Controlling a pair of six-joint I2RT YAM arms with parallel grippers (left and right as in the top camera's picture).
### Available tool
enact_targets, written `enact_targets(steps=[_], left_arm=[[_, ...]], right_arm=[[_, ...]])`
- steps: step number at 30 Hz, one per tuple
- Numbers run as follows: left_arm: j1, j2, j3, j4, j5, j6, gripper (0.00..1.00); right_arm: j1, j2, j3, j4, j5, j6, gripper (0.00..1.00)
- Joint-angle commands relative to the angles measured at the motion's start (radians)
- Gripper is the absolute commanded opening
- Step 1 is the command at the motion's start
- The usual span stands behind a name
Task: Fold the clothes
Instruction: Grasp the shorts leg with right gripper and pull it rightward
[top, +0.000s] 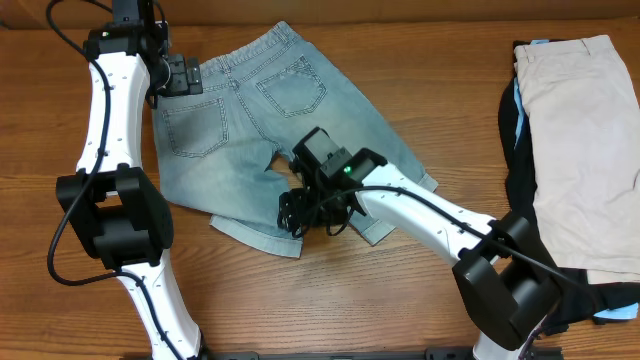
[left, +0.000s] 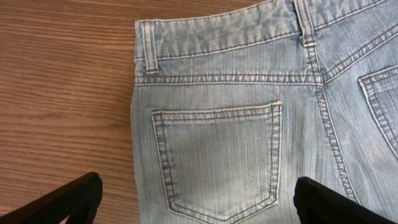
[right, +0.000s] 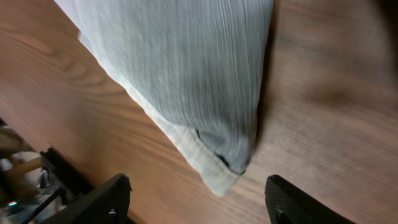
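Observation:
Faded light-blue denim shorts (top: 240, 120) lie flat, back side up, on the wooden table, waistband at the far side. My left gripper (top: 185, 77) hovers open over the waistband's left end; its view shows the left back pocket (left: 217, 158) between the two fingertips (left: 196, 202). My right gripper (top: 312, 212) is open over the near cuffed hems; its view shows a hem corner (right: 217, 174) just ahead of the spread fingers (right: 199, 202), touching neither. Beige shorts (top: 585, 140) lie on black (top: 512, 120) and sky-blue garments (top: 610, 315) at the right.
The pile at the right reaches the table's right edge and far edge. Bare wood table (top: 420, 80) lies between the denim shorts and the pile. The arm bases stand at the near edge, left (top: 115, 215) and right (top: 510, 270).

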Motion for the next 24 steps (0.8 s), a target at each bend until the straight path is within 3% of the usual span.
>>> enact_targets(steps=[1,11,16,24], left_arm=[[0.006,-0.010,0.011,-0.005,-0.005,-0.010,1.00],[0.006,-0.010,0.011,-0.021,-0.006,-0.010,1.00],[0.006,-0.010,0.011,-0.022,-0.005,-0.010,1.00],[0.006,-0.010,0.011,-0.022,-0.005,-0.010,1.00]], right_arm=[[0.007,0.005,-0.048,0.069,-0.136,0.079,0.73],[0.011,0.113,-0.061,0.123,-0.216,0.131,0.72],[-0.016,0.115,-0.061,0.116,-0.143,0.208,0.79],[-0.045,0.115,-0.061,0.144,-0.037,0.260,0.78]])
